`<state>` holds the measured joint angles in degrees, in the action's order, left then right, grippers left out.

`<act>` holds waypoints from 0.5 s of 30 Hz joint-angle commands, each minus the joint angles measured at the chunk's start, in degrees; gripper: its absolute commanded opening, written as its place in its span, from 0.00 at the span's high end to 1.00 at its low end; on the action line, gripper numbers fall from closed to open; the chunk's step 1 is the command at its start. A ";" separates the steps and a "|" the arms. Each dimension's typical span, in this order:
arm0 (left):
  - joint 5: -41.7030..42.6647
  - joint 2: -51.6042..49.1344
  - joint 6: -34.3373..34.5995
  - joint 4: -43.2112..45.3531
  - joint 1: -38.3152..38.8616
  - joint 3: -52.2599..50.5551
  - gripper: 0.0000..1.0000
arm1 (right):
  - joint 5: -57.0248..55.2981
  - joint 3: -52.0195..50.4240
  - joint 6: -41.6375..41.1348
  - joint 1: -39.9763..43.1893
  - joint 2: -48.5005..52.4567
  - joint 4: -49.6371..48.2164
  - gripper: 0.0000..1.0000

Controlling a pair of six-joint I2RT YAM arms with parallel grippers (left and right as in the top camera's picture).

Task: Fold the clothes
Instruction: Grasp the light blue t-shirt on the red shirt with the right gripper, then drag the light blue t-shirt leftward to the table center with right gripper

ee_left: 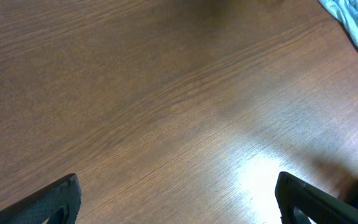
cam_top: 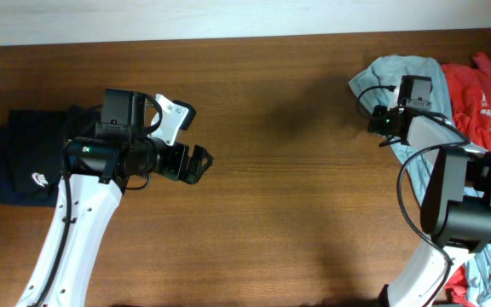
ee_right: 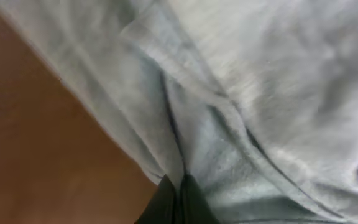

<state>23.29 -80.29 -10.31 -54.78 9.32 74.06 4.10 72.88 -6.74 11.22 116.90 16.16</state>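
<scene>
Wooden table (cam_top: 271, 170) below, we've got the right gripper (ee_right: 178, 186) pinching the grey-blue T-shirt (ee_right: 260, 93) at its tips, left gripper (ee_left: 178, 186) spread, so lift slowly.

The left arm (cam_top: 79, 213) rises from the table's front edge near the left corner and bends so its black wrist points right, toward the middle of the table. The left gripper (ee_left: 176, 205) hangs high over the table, jaws spread wide with nothing between them. The right arm (cam_top: 433, 136) comes up from the front right corner and reaches toward the back right corner. The right gripper (ee_right: 179, 202) has its fingers pressed together, pinching a fold of the pale grey-blue shirt (ee_right: 260, 93).
</scene>
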 commanded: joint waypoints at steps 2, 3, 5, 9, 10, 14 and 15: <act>-0.68 -0.37 -0.96 0.11 0.17 0.83 0.01 | 13.66 0.76 2.05 -3.80 -9.68 2.10 0.96; -0.66 -0.37 -0.96 0.13 0.17 0.83 0.01 | 17.33 1.29 2.03 -5.77 -12.48 2.56 0.96; -0.68 -0.37 -0.96 0.31 0.15 0.83 0.01 | 19.56 1.38 2.01 -8.92 -15.39 2.99 0.96; -0.66 -0.37 -0.96 0.28 0.15 0.83 0.01 | 19.71 1.38 1.99 -17.88 -17.46 6.05 0.96; -0.70 -0.37 -0.98 0.31 0.15 0.83 0.01 | 19.71 1.38 2.01 -20.81 -17.07 7.06 0.96; -4.15 -0.37 -0.96 0.31 0.15 0.83 0.01 | 19.69 1.29 2.01 -30.42 -16.00 9.44 0.96; -6.14 -0.37 -0.96 0.24 0.15 0.83 0.01 | 19.69 1.29 2.01 -33.62 -15.98 9.68 0.96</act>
<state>21.87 -80.31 -10.31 -54.59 9.32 74.06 22.20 73.80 -5.34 -16.93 100.27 25.61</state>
